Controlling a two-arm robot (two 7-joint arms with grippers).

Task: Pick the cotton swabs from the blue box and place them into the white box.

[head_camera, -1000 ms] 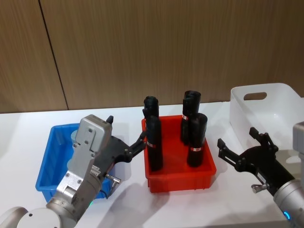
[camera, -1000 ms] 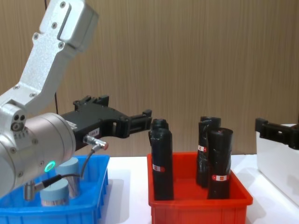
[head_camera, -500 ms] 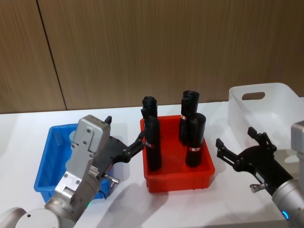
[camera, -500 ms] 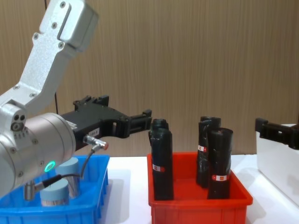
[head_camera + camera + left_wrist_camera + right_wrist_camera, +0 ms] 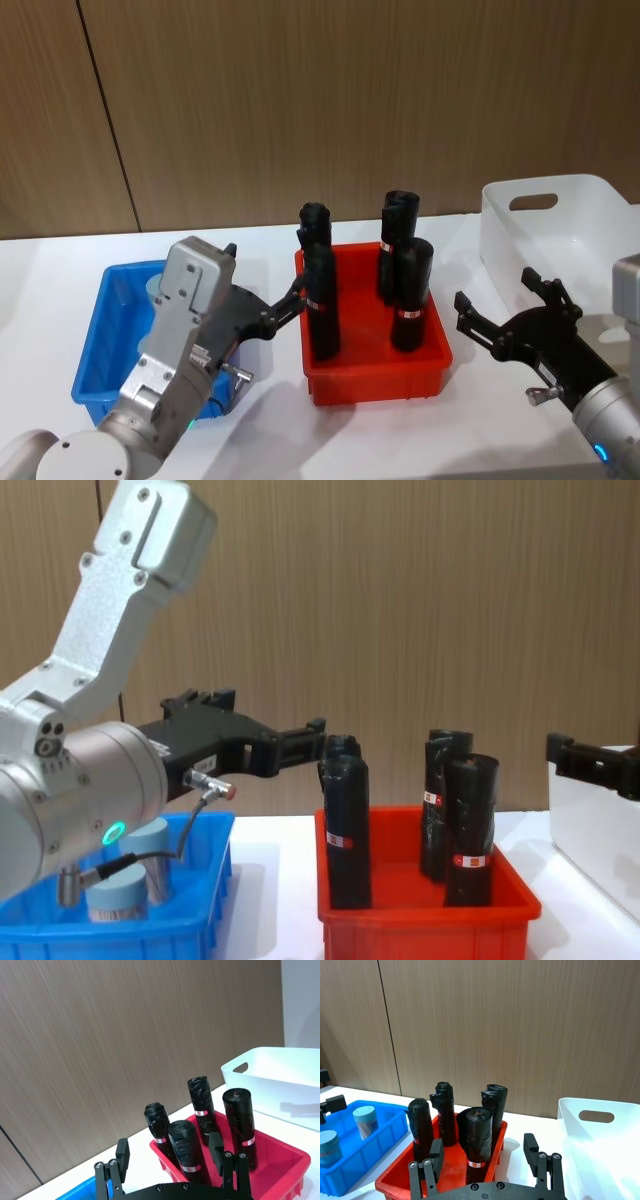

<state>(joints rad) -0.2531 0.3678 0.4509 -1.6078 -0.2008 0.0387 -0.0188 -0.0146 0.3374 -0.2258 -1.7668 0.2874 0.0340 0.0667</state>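
The blue box sits on the table at the left. Two cotton swabs jars with grey-blue lids stand in it, also seen from the chest as jars. My left gripper hovers open above the blue box's right side, its fingers pointing toward the red bin, holding nothing. The white box stands at the far right. In front of it, my right gripper is open and empty, with its fingers spread wide.
A red bin with several tall black wrapped rolls stands between the blue and white boxes. A wooden wall runs behind the white table. Bare tabletop lies in front of the red bin.
My left arm has shifted slightly above the blue box. The right gripper has held still.
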